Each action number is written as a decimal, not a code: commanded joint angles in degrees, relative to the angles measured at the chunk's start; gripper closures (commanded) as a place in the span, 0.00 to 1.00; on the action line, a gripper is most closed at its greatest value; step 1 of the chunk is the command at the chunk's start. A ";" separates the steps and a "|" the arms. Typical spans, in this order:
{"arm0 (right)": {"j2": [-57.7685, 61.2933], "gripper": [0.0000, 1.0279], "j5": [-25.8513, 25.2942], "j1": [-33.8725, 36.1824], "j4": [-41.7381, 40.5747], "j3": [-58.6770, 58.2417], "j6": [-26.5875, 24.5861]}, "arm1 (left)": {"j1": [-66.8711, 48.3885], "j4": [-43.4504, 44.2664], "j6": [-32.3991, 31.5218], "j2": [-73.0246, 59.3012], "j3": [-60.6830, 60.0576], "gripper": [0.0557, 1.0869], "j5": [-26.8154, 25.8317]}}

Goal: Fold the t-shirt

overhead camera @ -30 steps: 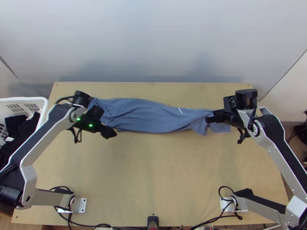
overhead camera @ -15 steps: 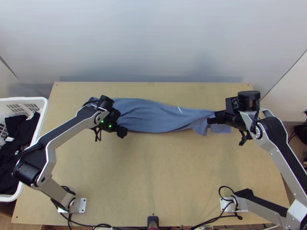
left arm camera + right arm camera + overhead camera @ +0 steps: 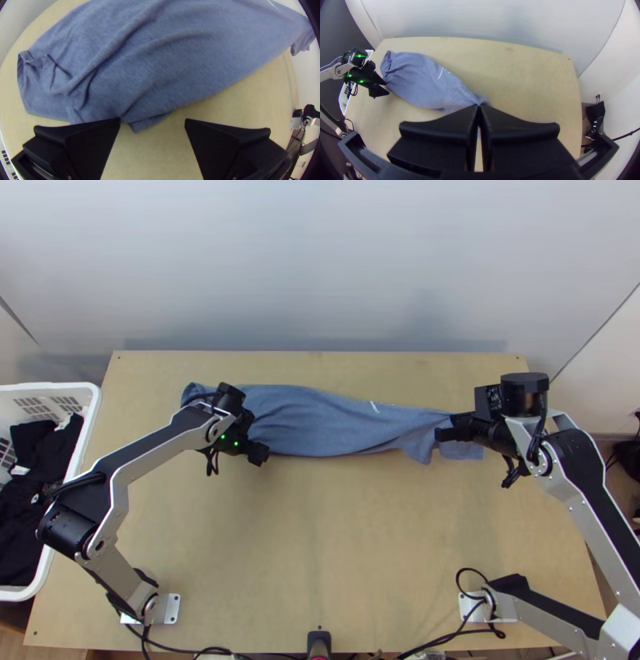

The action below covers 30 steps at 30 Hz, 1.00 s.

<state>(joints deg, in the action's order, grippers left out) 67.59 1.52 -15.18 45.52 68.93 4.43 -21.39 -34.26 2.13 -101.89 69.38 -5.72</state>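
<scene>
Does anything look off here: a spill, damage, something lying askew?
No spill or damage visible. The t-shirt looks uneven, though: rumpled at the end near the left gripper, and gathered tight where the right gripper pinches it.

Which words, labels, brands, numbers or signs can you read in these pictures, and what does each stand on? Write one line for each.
No text can be read.
White lettering on the blue t-shirt: too small and blurred to read.
White patch on the black clothes in the basket: no writing can be made out.
Pale marks on the black box at the right arm's wrist: too small to tell whether they are text.
</scene>
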 commanded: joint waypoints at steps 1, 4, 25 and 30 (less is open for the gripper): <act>-0.18 0.97 0.06 0.06 0.01 0.16 -0.12 | -1.29 3.32 -0.20 -1.82 -1.97 0.11 0.44; -0.80 0.97 0.06 0.06 0.36 0.07 -0.12 | -1.90 7.10 -0.29 -2.35 -3.38 0.45 0.44; -2.20 0.97 0.06 0.77 -0.17 -0.81 -0.56 | -3.31 -24.71 -0.46 15.67 22.37 0.96 -6.59; -1.41 0.97 0.06 0.24 -0.34 -0.20 -0.56 | -4.01 -42.47 -4.24 13.03 47.77 0.96 -12.04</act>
<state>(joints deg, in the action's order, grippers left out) 65.36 1.56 -14.46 45.56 68.07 3.97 -25.02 -58.92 1.61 -90.26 91.68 -11.40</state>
